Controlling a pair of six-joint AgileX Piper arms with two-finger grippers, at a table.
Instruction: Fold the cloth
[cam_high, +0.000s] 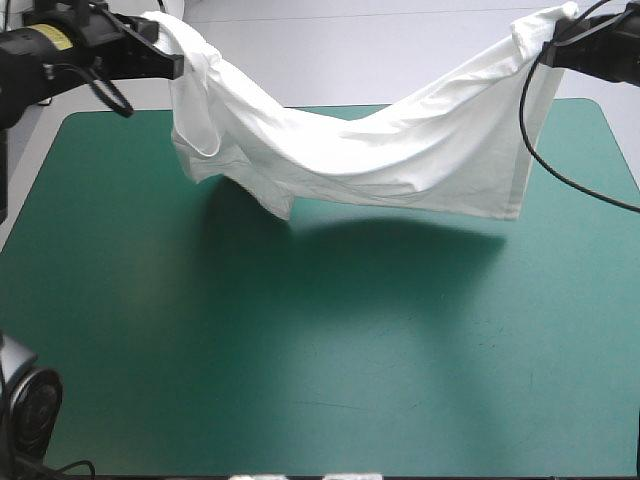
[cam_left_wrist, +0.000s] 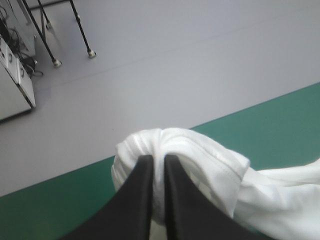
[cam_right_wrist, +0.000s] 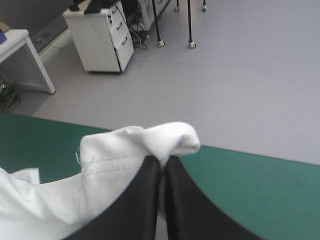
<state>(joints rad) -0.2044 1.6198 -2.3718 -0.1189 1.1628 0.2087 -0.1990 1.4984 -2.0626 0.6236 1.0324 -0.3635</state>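
Note:
The white T-shirt (cam_high: 370, 150) hangs in the air above the far half of the teal-green table (cam_high: 320, 350), stretched between both arms and sagging in the middle. My left gripper (cam_high: 172, 48) holds its bunched left end high at the far left, and my right gripper (cam_high: 548, 45) holds a hemmed corner at the far right. In the left wrist view the gripper (cam_left_wrist: 158, 161) is shut on a gathered fold of the T-shirt (cam_left_wrist: 200, 165). In the right wrist view the gripper (cam_right_wrist: 162, 161) pinches the T-shirt corner (cam_right_wrist: 135, 150). The shirt's lowest folds hang well clear of the cover, casting a shadow.
The table's far edge (cam_high: 330, 108) runs just behind the hanging shirt, with pale floor beyond it. The teal-green cover (cam_high: 300, 380) spreads bare toward the near edge.

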